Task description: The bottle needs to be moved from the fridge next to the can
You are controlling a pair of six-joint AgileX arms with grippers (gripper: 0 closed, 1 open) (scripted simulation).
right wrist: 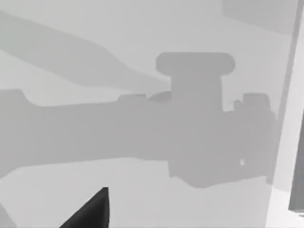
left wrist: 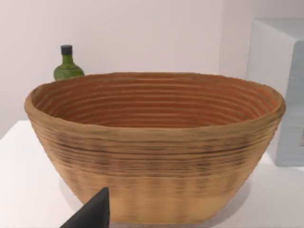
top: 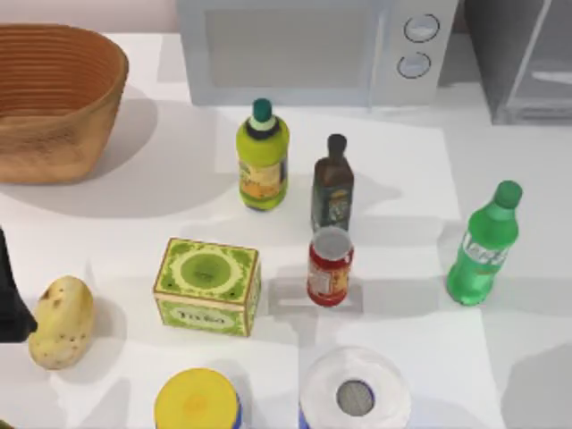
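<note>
The bottle (top: 483, 245) stands upright on the table (top: 393, 152), out of the fridge (top: 523, 54), well to the right of the can (top: 330, 267) and apart from it. The can stands upright with a plain silver top. Far left of the can, the woven basket (top: 54, 98) holds nothing. The left arm's dark gripper (top: 11, 295) sits at the table's left edge; whether its fingers are spread I cannot tell.

Woven basket (left wrist: 156, 152) (green bottle (left wrist: 68, 69) behind) beside a white appliance (left wrist: 280, 90).
</note>
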